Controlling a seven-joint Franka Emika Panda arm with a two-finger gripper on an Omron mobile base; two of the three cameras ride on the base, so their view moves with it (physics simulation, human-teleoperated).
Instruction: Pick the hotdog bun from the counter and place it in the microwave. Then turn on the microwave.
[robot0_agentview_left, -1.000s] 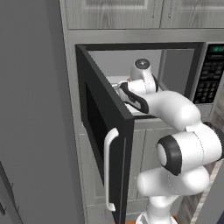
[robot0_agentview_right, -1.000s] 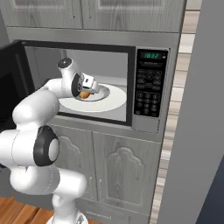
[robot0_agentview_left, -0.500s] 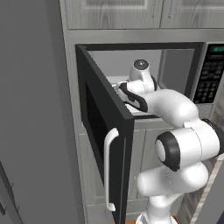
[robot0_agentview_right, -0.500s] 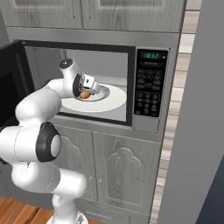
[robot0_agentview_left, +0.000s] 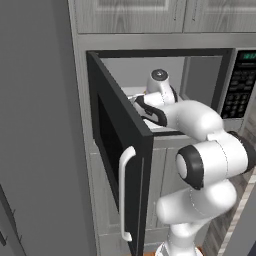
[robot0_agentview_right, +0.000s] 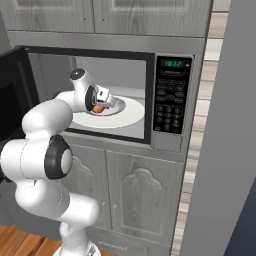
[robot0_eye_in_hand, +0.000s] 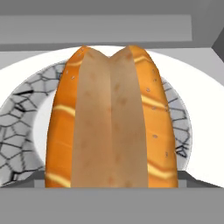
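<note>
The hotdog bun (robot0_eye_in_hand: 112, 127), orange-brown and split along its top, is held in my gripper over a small crackle-patterned plate (robot0_eye_in_hand: 26, 113) on the white turntable (robot0_agentview_right: 131, 118) inside the microwave (robot0_agentview_right: 171, 102). The bun (robot0_agentview_right: 98, 108) shows as a small orange spot under the hand. My gripper (robot0_agentview_right: 99, 104) reaches into the cavity from the left and points down at the bun. Its jaws stand wide, one on each side of the bun. The microwave door (robot0_agentview_left: 120, 150) hangs open to the left with its white handle (robot0_agentview_left: 125, 190) facing me. The counter is out of view.
The black keypad (robot0_agentview_right: 170, 105) with its green display (robot0_agentview_right: 173, 63) sits on the microwave's right side. Grey cabinets stand above (robot0_agentview_right: 125, 15) and below (robot0_agentview_right: 125, 190) it. A tall grey panel (robot0_agentview_left: 35, 125) rises left of the open door, and a grey wall (robot0_agentview_right: 230, 150) closes the right.
The bun stays held over the plate and the hand has barely shifted inside the microwave. The jaws stay as wide as before.
</note>
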